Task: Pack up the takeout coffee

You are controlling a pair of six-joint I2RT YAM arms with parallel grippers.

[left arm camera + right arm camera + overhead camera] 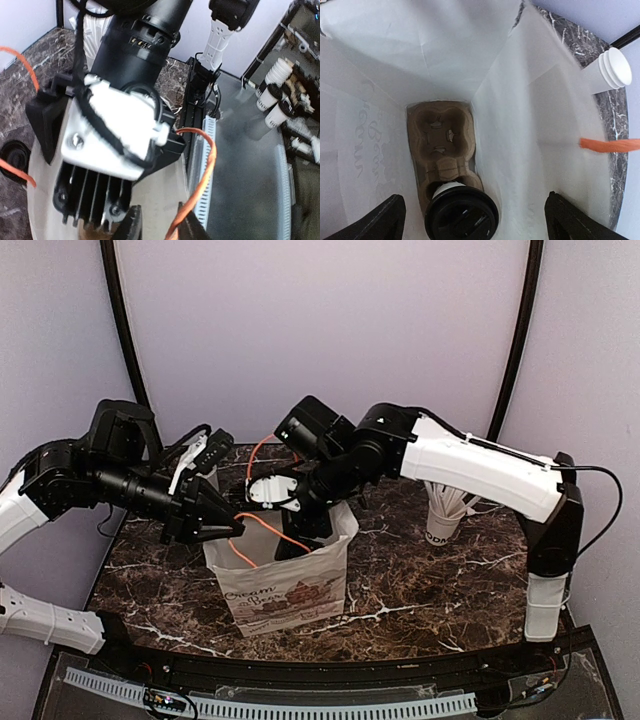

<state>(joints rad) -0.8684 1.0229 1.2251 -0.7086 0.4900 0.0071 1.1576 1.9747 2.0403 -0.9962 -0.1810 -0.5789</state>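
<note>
Straight below my right end effector [477, 220], the takeout coffee [461, 221] sits upright in a cardboard carrier [440, 135] at the bottom of the paper bag [520, 125]. Jaws wide apart, gripping nothing: cup looks seated, placement done. Beside me, left end effector [162, 229] is at the bag rim, orange handle [206, 165] between its fingers [131, 226], likely holding the mouth open; clamped or not, can't tell.

A dark marble-patterned table [420, 570] holds an upright printed white paper bag [290, 590] near the front, nested white cups [612, 70] just beside it, and a straw-filled cup [443, 515] to the right.
</note>
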